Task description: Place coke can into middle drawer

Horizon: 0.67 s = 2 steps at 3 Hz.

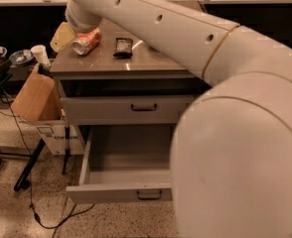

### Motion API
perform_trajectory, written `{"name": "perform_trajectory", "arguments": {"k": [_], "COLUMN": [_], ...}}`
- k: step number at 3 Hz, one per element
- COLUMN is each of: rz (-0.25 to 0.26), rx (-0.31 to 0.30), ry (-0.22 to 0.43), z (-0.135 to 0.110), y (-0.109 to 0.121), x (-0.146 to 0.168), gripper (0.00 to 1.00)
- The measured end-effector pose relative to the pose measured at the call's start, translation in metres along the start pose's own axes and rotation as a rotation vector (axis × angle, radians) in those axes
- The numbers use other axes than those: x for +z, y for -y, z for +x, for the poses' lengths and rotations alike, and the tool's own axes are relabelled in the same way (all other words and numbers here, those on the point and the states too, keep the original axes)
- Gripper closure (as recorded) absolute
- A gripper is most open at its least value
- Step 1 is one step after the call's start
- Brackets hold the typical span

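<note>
The coke can [86, 41] lies on its side at the front left of the cabinet top [136, 66], red-orange with a silver end towards me. My gripper [75, 34] is right at the can, open to the left and above, not yet touching it; its white wrist hangs over it. The middle drawer [117, 192] is pulled out below, and the part of its grey tray that shows is empty. My arm [225, 133] hides the drawer's right side and the right half of the cabinet.
A black packet [122, 47] lies on the cabinet top right of the can. The upper drawer [131, 108] is closed. A brown cardboard box [34, 97], a white cup [38, 53] and small bowls [19, 57] stand to the left. Cables cross the floor.
</note>
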<state>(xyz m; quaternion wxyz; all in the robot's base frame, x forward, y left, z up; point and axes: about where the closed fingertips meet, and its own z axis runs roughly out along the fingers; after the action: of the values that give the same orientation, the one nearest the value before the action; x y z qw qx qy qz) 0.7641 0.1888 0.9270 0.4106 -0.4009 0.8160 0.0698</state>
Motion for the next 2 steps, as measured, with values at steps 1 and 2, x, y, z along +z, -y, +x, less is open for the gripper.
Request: {"name": "perform_trajectory", "arguments": {"k": [1, 2], "rz": [-0.005, -0.008], "rx": [0.001, 0.002], "ry": [-0.027, -0.03], "z": [0.005, 0.008], "y": [0.018, 0.034], "x": [0.048, 0.077], "gripper": [0.0, 0.0]}}
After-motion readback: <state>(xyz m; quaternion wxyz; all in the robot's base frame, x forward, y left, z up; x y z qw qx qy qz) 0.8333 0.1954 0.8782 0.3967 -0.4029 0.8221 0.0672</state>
